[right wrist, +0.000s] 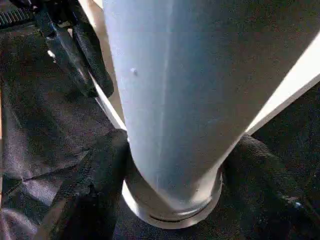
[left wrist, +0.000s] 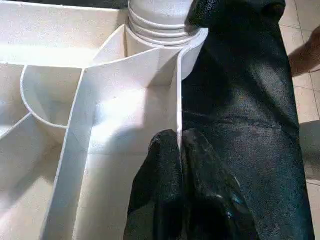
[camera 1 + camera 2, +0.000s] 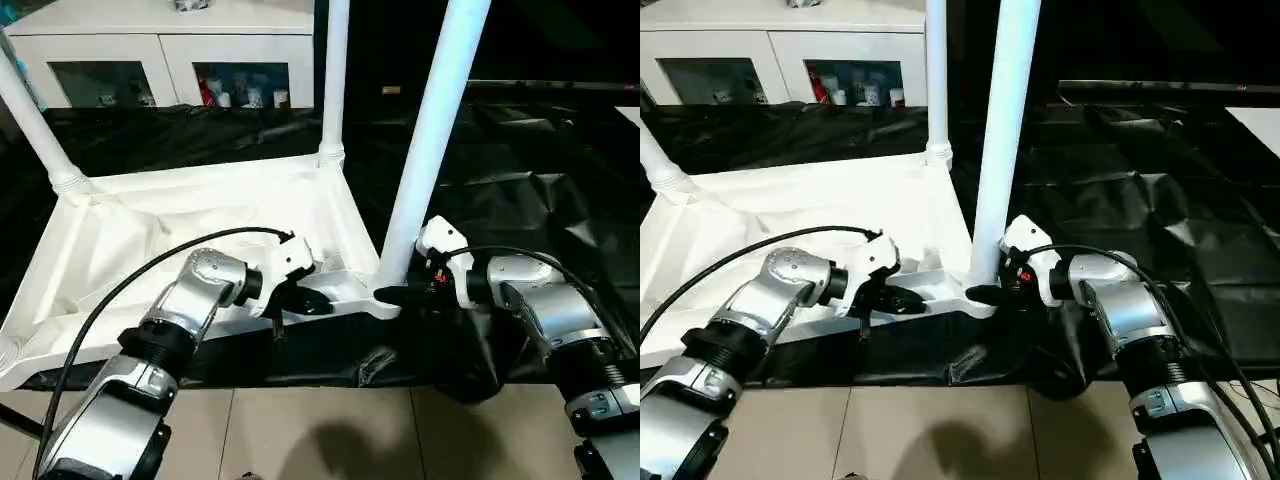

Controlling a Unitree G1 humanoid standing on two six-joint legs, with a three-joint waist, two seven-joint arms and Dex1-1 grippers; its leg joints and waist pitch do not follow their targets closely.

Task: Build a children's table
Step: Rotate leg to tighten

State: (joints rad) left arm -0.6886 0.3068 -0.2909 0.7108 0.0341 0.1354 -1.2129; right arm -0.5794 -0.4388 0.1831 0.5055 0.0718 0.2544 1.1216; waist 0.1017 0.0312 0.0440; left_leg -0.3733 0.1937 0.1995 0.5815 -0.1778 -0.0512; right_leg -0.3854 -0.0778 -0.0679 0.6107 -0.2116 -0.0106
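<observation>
The white tabletop [image 3: 150,240] lies upside down on a black sheet, ribs facing up. Three white legs stand in its corner sockets: one at the far left [image 3: 30,120], one at the back [image 3: 335,80], and one at the near right corner [image 3: 430,140]. My left gripper [image 3: 310,300] is shut on the tabletop's near rim wall [image 2: 178,100], just left of that near right socket. My right gripper [image 3: 390,295] is shut around the base of the near right leg [image 1: 175,100], one black finger [image 1: 95,185] on each side of it, right above the socket collar.
A white cabinet [image 3: 160,50] with glass doors stands behind the tabletop. The black sheet [image 3: 520,180] covers the floor to the right and back. Beige floor tiles [image 3: 330,430] lie in front, by my forearms. A black cable [image 3: 130,280] loops over my left arm.
</observation>
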